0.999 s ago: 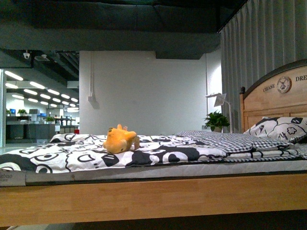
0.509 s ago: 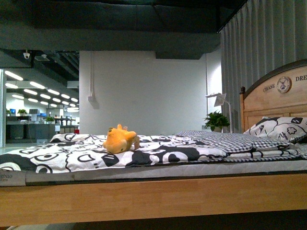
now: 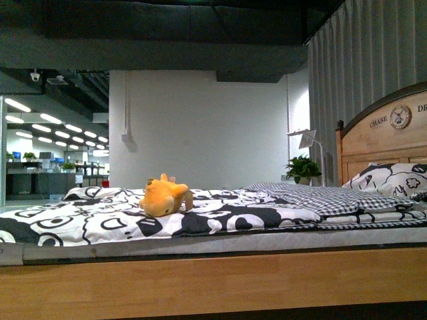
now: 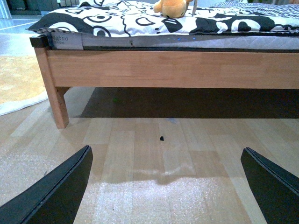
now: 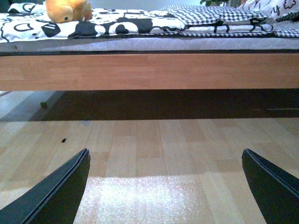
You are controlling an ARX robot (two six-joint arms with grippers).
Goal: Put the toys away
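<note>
- Grippers first: the left gripper [image 4: 167, 148] and right gripper [image 5: 166, 150] hang low over the wooden floor [image 4: 140, 163], jaws spread wide, holding and touching nothing.
- Bed frame [image 3: 213, 280] has shifted slightly in the front view since a second ago. The base is probably repositioning.
- Plush toy [image 3: 163, 195] lies unmoved on the black-and-white quilt [image 3: 233, 217], well beyond both arms.
</note>
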